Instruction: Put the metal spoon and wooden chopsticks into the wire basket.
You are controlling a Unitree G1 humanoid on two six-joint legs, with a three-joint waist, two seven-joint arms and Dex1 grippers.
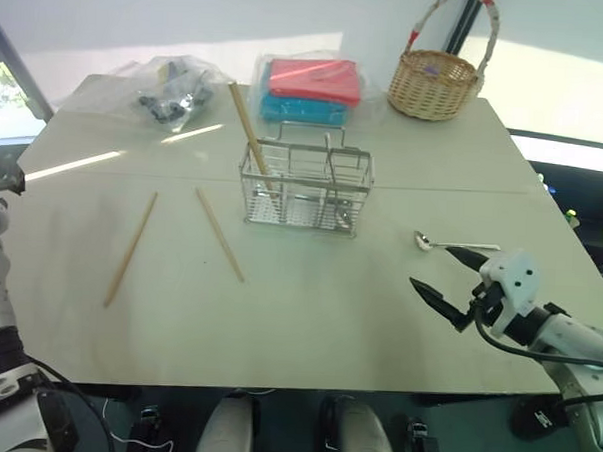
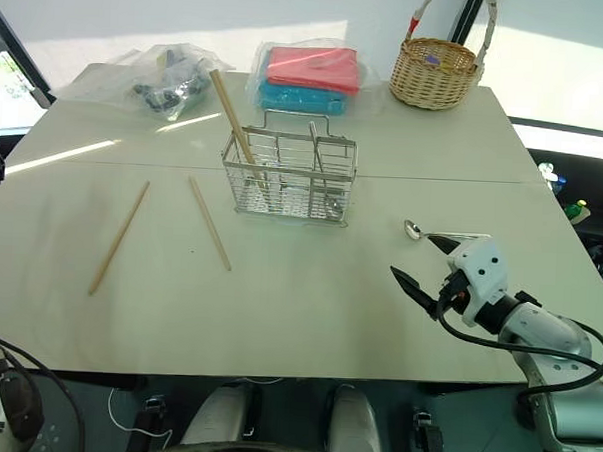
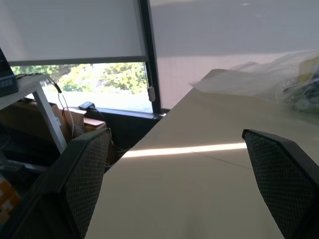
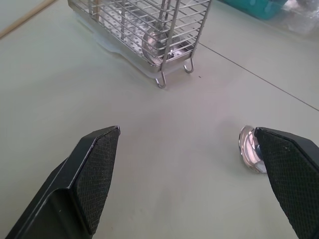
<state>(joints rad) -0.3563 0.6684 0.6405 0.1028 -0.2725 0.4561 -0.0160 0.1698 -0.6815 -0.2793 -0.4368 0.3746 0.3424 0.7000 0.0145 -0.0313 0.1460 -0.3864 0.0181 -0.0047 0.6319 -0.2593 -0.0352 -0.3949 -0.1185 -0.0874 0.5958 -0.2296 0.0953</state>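
Pale bench (image 1: 308, 316) seen from the robot's head. The wire basket (image 1: 305, 189) stands upright near the bench's middle, toward the far side. One wooden chopstick (image 1: 250, 136) leans in its left compartment, its tip rising past the rim toward the far left. Two more chopsticks lie flat on the bench to the left of the basket: one (image 1: 219, 233) just beside it, the other (image 1: 130, 248) farther left, the two apart from each other. The metal spoon (image 1: 451, 244) lies flat to the right of the basket, bowl toward the basket, handle pointing right. The right claw (image 1: 446, 275) hovers just near of the spoon, fingers spread wide and holding nothing; in the right wrist view one fingertip (image 4: 291, 172) lies close beside the spoon's bowl. The left claw (image 3: 179, 174) is spread wide and empty at the bench's far left edge. At the far side sit a clear plastic bag (image 1: 172, 88), a wrapped red and blue stack (image 1: 307, 89) and a wicker basket (image 1: 435, 84).
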